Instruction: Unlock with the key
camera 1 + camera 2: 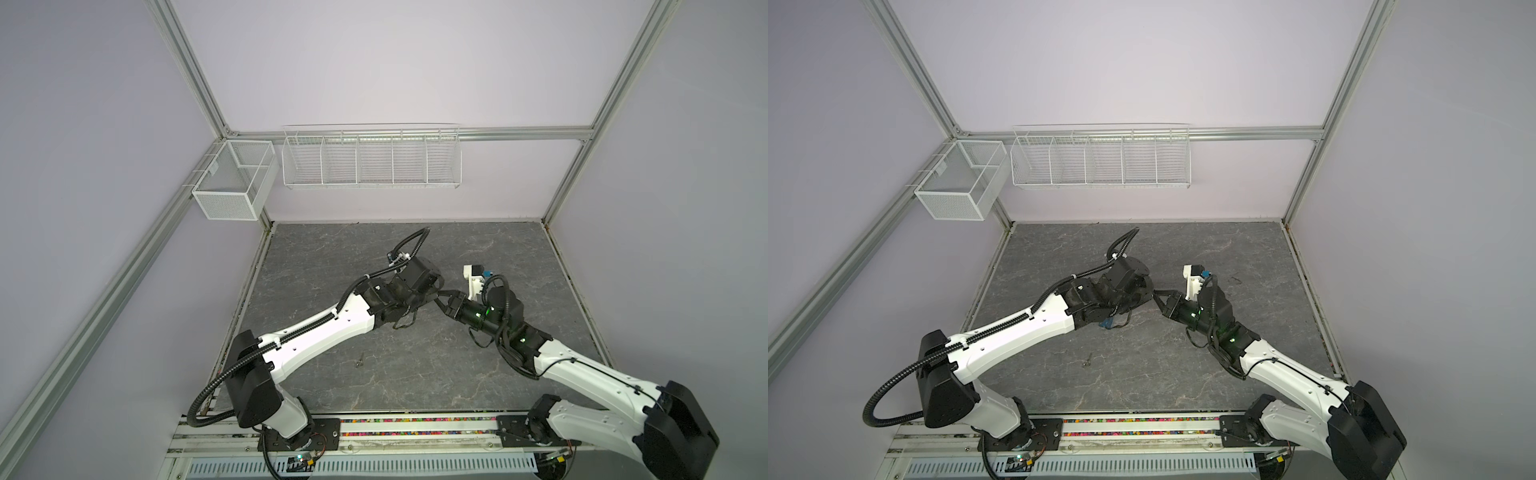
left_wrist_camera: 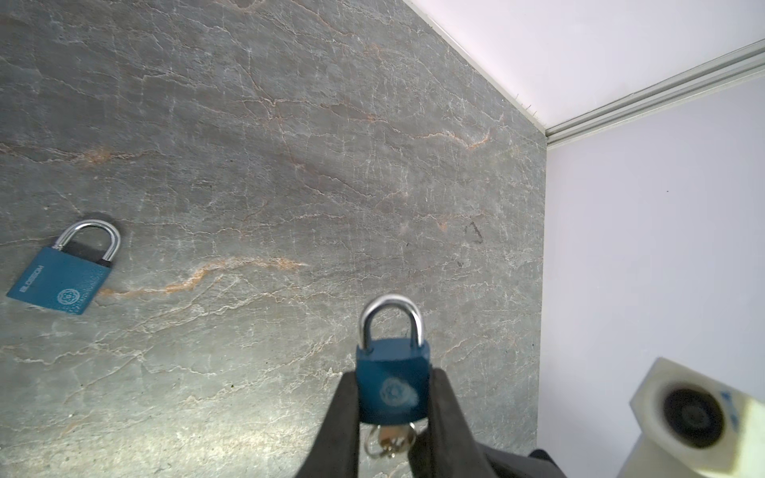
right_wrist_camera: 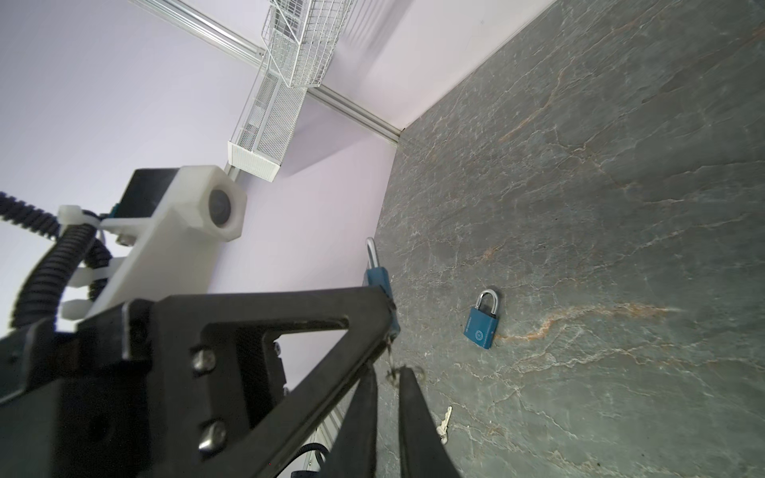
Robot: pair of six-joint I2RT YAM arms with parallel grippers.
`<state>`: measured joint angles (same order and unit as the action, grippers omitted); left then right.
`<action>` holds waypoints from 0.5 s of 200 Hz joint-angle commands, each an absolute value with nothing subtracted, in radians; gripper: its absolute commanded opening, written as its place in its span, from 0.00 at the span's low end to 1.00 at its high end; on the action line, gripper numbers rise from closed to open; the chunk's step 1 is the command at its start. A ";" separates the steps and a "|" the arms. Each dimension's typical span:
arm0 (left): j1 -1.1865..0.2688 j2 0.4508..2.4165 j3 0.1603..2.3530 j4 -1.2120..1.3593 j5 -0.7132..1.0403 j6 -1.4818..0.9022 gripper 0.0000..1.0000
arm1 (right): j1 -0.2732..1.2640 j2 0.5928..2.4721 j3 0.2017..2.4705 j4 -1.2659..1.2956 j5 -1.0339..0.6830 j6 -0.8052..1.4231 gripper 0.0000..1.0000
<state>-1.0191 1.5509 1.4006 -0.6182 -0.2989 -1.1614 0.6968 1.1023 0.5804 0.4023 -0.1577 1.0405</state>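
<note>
A blue padlock (image 2: pixel 393 360) with a silver shackle is clamped by its sides in my left gripper (image 2: pixel 392 378), which holds it above the table. A silver key (image 2: pixel 387 440) on a ring sticks out of the lock's underside. My right gripper (image 3: pixel 388 374) faces the left one, its fingers (image 3: pixel 407 397) a narrow gap apart around the key's head (image 3: pixel 391 368). Whether they press on it does not show. In both top views the two grippers (image 1: pixel 442 296) (image 1: pixel 1158 297) meet at mid-table and hide the lock.
A second blue padlock (image 2: pixel 62 281) (image 3: pixel 482 323) lies flat on the grey stone tabletop (image 1: pixel 415 374). A loose key (image 1: pixel 359 360) (image 1: pixel 1088 360) (image 3: pixel 443 426) lies nearer the front. White wire baskets (image 1: pixel 370 158) (image 1: pixel 235 183) hang on the back wall.
</note>
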 commanded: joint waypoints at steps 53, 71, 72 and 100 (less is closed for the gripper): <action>-1.015 1.538 1.428 -0.614 -0.312 -1.153 0.00 | 0.694 1.124 0.572 0.436 -0.172 1.059 0.10; -1.015 1.537 1.428 -0.614 -0.307 -1.154 0.00 | 0.694 1.127 0.573 0.450 -0.170 1.058 0.10; -1.015 1.538 1.428 -0.614 -0.307 -1.155 0.00 | 0.695 1.127 0.573 0.450 -0.171 1.058 0.10; -1.015 1.537 1.429 -0.611 -0.293 -1.155 0.00 | 0.694 1.142 0.585 0.452 -0.175 1.054 0.08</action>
